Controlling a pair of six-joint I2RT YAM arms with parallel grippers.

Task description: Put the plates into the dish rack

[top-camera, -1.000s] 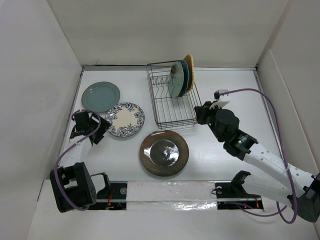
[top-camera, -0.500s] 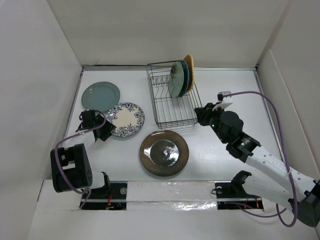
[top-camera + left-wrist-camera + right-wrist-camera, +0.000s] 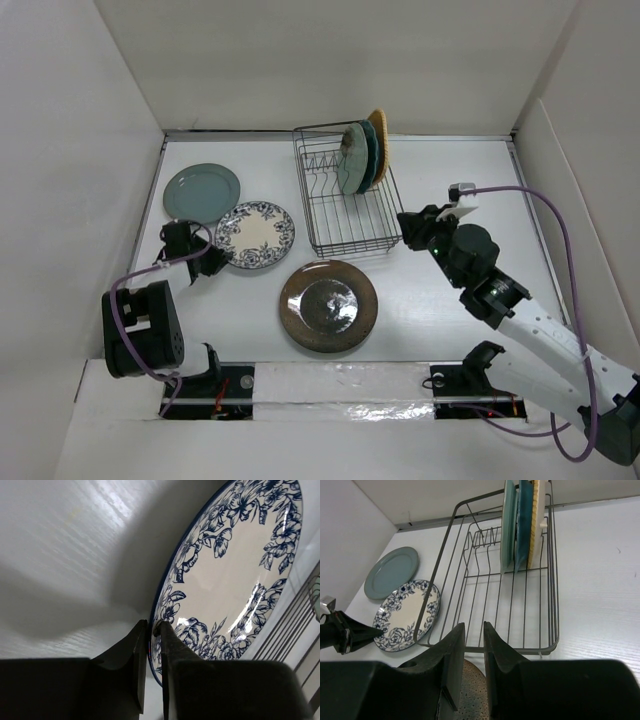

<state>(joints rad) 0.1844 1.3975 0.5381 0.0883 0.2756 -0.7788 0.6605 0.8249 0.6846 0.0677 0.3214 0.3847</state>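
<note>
My left gripper is shut on the near-left rim of the white plate with blue floral pattern. That edge is lifted off the table, with shadow under it. A grey-green plate lies flat behind it, and a large brown plate lies in front of the dish rack. Three plates stand in the rack's far end: pale mint, dark teal, orange-tan. My right gripper hovers at the rack's near right corner, its jaws slightly apart and holding nothing.
White walls close in the table at the left, back and right. In the right wrist view the rack's near slots hold nothing, and the left gripper's fingertips touch the floral plate. The brown plate shows below my right fingers.
The left gripper moved in and closed on the floral plate's rim; the plate shifted slightly right and away. The right arm drew back a little to the right.
</note>
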